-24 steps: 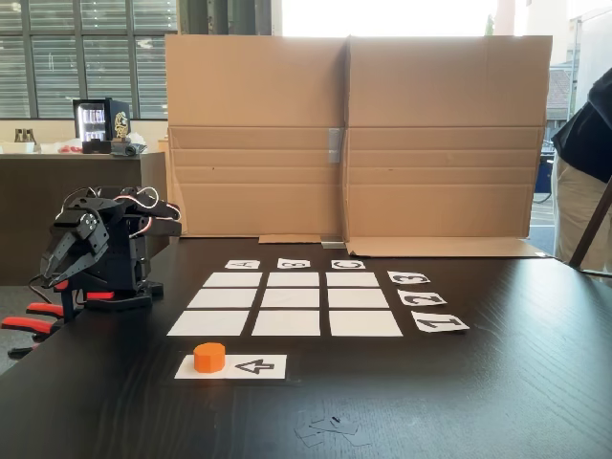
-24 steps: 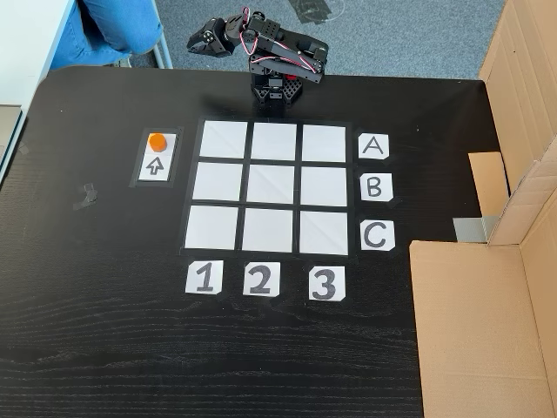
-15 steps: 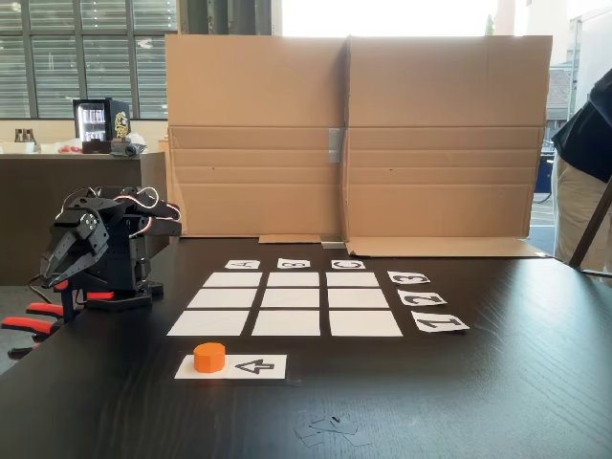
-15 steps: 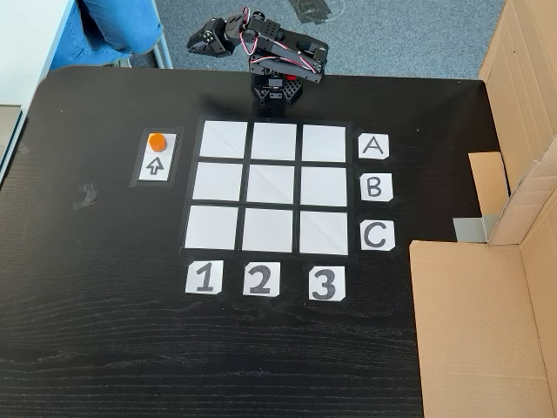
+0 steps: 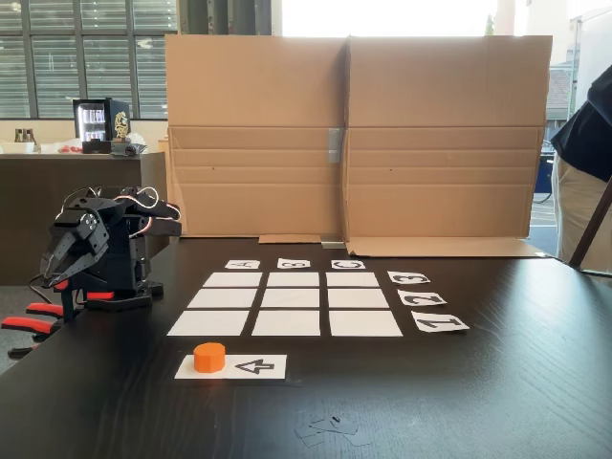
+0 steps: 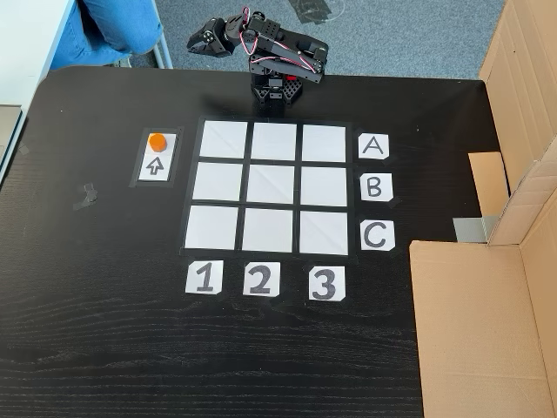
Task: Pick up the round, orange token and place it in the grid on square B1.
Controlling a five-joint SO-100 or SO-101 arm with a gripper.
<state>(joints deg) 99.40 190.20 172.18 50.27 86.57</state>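
Observation:
The orange token (image 5: pixel 209 357) (image 6: pixel 157 140) sits on one end of a white strip with a black arrow (image 6: pixel 157 165), just outside the grid (image 5: pixel 287 279) (image 6: pixel 271 139). Square B1 (image 5: pixel 287 323) (image 6: pixel 218 183) is bare white paper, in line with the B label (image 6: pixel 374 186) and the 1 label (image 6: pixel 204 278). My arm is folded up at the table's edge, well away from the token. Its gripper (image 5: pixel 50 273) (image 6: pixel 197 40) hangs past that edge, its jaws together and holding nothing.
A cardboard wall (image 5: pixel 354 134) (image 6: pixel 487 322) stands along the table's side opposite the token. Red clamp handles (image 5: pixel 29 323) hold the arm's base. A tape scrap (image 5: pixel 330 427) (image 6: pixel 86 197) lies near the token strip. A person (image 5: pixel 585 163) stands beside the table.

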